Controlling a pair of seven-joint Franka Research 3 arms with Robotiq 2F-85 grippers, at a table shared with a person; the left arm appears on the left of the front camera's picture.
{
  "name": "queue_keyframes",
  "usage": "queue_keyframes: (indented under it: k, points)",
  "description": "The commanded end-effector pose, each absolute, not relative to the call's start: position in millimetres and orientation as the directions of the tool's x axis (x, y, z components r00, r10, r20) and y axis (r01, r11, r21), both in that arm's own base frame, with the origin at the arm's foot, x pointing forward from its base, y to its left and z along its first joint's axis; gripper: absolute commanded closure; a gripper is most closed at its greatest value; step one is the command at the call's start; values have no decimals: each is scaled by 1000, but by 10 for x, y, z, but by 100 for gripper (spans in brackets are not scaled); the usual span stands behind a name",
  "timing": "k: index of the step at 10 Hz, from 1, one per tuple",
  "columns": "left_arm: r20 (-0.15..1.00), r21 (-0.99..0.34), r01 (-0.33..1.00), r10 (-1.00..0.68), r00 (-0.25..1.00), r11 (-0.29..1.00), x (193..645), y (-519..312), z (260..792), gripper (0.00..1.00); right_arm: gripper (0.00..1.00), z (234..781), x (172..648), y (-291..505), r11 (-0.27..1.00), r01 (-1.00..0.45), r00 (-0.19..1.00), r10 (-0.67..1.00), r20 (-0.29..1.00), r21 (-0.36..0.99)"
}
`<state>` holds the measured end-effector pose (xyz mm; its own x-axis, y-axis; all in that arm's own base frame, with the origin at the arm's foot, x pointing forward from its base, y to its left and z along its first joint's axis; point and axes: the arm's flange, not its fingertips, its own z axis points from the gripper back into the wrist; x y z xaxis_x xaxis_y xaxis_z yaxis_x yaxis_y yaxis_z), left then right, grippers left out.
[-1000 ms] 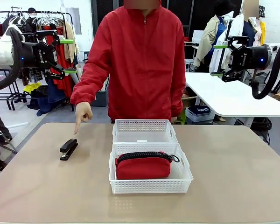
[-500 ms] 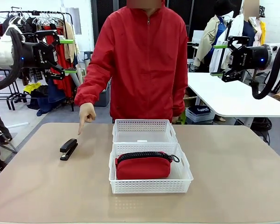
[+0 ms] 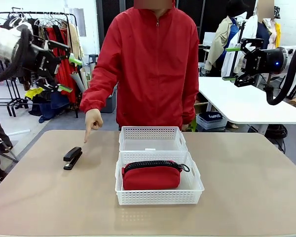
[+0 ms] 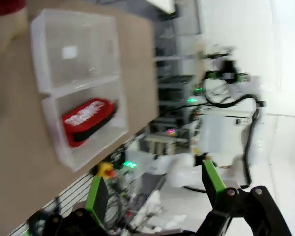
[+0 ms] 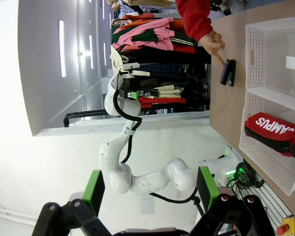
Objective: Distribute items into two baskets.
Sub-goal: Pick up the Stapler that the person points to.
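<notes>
Front view: the red pouch lies in the nearer basket at lower centre, so I judge the task half done. The stapler lies on the table at left, and the farther basket is empty. The left gripper and right gripper hang spread in the upper corners.

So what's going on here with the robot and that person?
A person's hand points at a stapler lying on the table, beside two baskets. A red pouch already sits in the near basket; the far basket is empty. The left arm and right arm are raised at the sides, jaws open, holding nothing.
</notes>
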<state>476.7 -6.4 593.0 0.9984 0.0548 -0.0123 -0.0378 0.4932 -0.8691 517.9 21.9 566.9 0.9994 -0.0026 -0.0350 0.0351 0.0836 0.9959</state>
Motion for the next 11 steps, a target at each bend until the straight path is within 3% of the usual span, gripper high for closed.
queue_keyframes:
  k: [1,4,7,9,10,11]
  points:
    - [-27,-713,-11,-12,1000,701,4901,-131,6008,0,0,5697,5175,218,82,27,1000,-12,-26,996]
    - [-30,-376,100,-120,992,921,5073,-105,5725,0,0,5697,5175,218,82,27,1000,-12,-26,996]
    - [-33,-126,150,-155,987,981,5178,-152,5365,0,0,5697,5175,218,82,27,1000,-12,-26,996]
    - [32,-120,168,-165,986,978,5195,-207,5242,0,0,5697,5175,218,82,27,1000,-12,-26,996]
    - [75,-266,158,-143,987,951,5217,-221,5261,0,0,5697,5175,218,82,27,1000,-12,-26,996]
    - [-16,-117,175,-178,984,978,5272,-182,5292,0,0,5697,5175,218,82,27,1000,-12,-26,996]
